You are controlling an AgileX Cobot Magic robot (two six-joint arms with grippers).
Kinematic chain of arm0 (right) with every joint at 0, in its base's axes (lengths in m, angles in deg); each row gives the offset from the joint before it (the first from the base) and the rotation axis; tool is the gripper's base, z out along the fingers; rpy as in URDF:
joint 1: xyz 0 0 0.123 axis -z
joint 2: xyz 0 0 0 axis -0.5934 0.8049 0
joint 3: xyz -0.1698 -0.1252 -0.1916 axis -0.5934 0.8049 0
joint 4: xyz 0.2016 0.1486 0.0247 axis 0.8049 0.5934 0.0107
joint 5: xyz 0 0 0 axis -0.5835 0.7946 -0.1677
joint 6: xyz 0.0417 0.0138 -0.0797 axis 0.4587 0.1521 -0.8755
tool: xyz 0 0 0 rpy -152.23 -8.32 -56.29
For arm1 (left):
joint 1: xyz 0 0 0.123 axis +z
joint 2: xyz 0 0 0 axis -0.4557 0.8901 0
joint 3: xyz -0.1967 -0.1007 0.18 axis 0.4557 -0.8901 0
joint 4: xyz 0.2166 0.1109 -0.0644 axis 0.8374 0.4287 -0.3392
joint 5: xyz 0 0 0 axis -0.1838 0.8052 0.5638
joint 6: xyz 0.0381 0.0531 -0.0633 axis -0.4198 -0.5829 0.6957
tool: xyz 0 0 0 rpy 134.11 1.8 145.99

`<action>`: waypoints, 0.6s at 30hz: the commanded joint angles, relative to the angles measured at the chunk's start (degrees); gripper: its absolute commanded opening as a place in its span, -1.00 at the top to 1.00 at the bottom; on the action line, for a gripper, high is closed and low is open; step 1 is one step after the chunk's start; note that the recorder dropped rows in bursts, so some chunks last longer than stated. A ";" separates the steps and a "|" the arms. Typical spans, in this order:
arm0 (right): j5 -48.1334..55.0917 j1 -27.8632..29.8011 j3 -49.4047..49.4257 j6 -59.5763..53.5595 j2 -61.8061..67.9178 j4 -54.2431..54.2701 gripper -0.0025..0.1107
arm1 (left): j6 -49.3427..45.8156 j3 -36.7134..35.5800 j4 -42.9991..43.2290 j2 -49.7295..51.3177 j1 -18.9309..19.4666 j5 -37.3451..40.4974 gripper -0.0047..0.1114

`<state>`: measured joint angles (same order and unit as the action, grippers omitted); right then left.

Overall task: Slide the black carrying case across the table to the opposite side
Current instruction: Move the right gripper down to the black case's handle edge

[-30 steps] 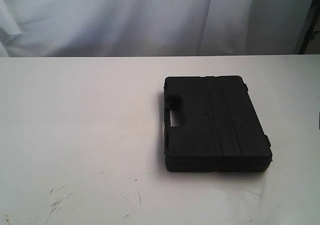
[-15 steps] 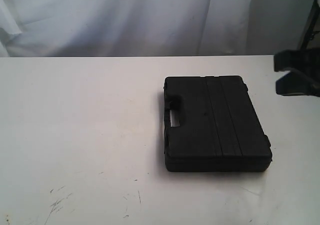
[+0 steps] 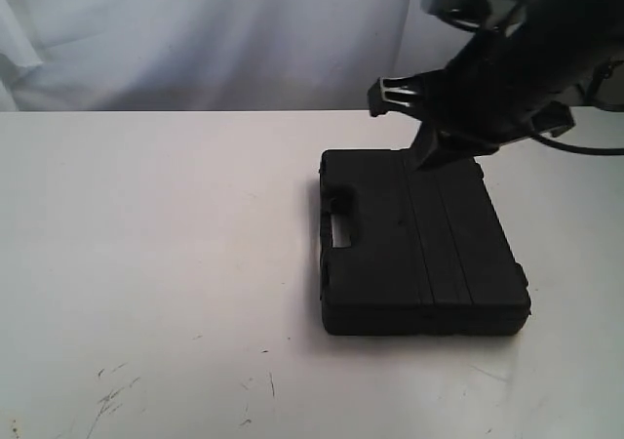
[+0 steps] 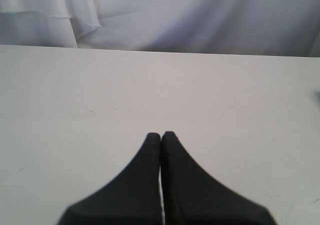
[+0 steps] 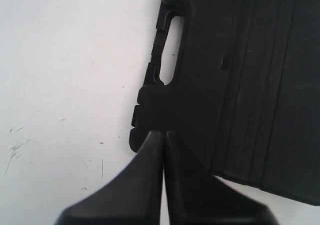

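The black carrying case (image 3: 421, 246) lies flat on the white table (image 3: 146, 263), right of centre, its handle cutout (image 3: 341, 229) facing left. My right gripper (image 3: 425, 158) hangs over the case's far edge, reaching in from the upper right. In the right wrist view the case (image 5: 240, 75) fills the right side, and the right gripper (image 5: 163, 133) is shut with nothing between its fingers, its tips in front of the case's corner. The left gripper (image 4: 161, 134) is shut and empty over bare table (image 4: 75, 95), and it is out of the exterior view.
A white curtain (image 3: 195, 39) hangs behind the table's far edge. Dark scuff marks (image 3: 112, 395) mark the tabletop near the front left, and scuff marks (image 5: 15, 147) show in the right wrist view too. Bare tabletop stretches left of the case.
The right arm has come in from the right edge and now hangs over the case's far edge. The case has not moved.
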<state>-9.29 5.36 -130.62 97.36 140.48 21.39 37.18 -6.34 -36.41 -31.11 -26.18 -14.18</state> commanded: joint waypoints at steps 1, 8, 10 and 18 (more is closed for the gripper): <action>2.25 -3.27 -5.48 3.75 6.72 -2.55 0.96 | 0.01 -0.21 0.09 -0.26 0.17 -0.81 0.92; 5.68 -6.06 -15.37 6.87 16.54 -3.08 0.96 | 0.01 -0.21 0.09 -0.26 0.17 -0.81 0.92; 6.17 -6.53 -17.94 7.75 18.93 -3.54 0.96 | 0.01 -0.21 0.09 -0.26 0.17 -0.81 0.92; 7.75 -6.63 -24.68 10.40 26.90 -3.43 0.96 | 0.01 -0.21 0.09 -0.26 0.17 -0.81 0.92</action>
<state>-2.27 -1.19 -153.24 106.85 165.04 18.44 37.18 -6.34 -36.41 -31.11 -26.18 -14.18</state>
